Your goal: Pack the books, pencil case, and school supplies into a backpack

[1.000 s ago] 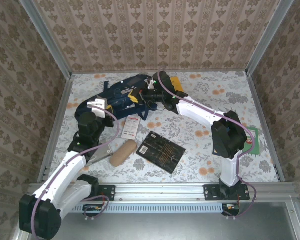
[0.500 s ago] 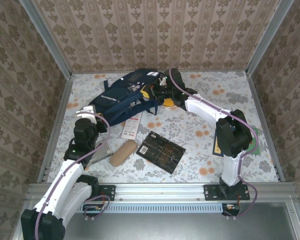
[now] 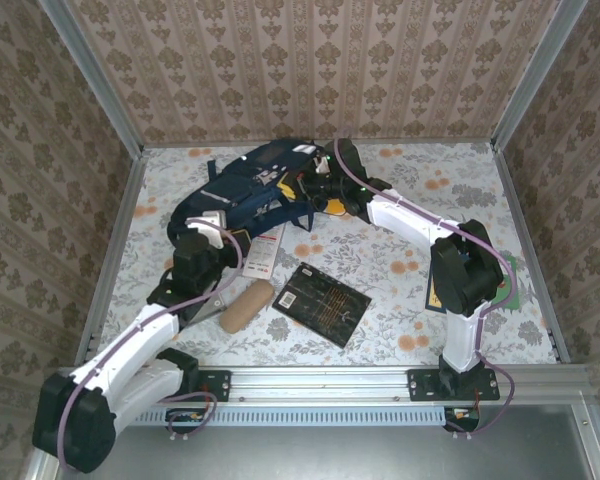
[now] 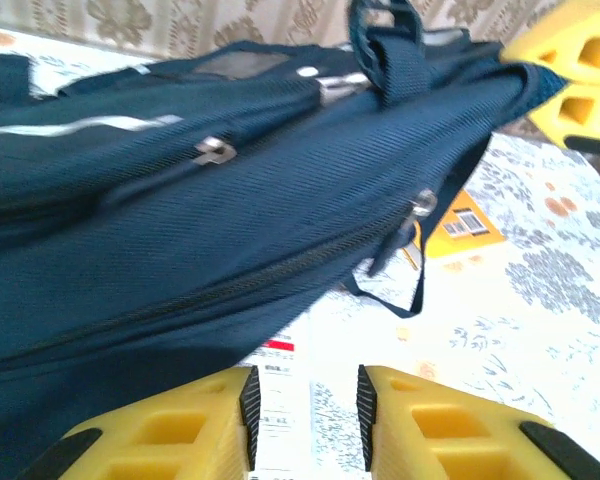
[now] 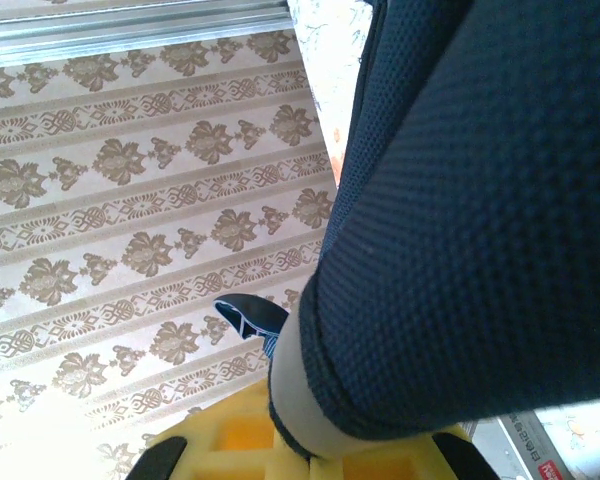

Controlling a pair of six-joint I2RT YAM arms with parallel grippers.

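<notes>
You have one backpack (image 3: 242, 188) at upper centre, its padded edge pinched in your right gripper (image 3: 316, 192); your left gripper (image 4: 305, 415) stands slightly parted, empty, just below it. Mid-frame lie one black book (image 3: 323, 303), one pencil case (image 3: 245, 306) and one white packet (image 3: 262, 256) (one orange-yellow book (image 4: 462, 226) peeks from under the backpack).

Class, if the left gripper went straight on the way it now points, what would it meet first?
Most likely the navy side of the backpack, just ahead of the left gripper; exact depth is unclear.

Navy backpack (image 3: 242, 188) lies crumpled at upper centre; below it the white packet (image 3: 263, 256), tan pencil case (image 3: 245, 306) and black book (image 3: 325, 303) lie flat, mid-frame.
</notes>
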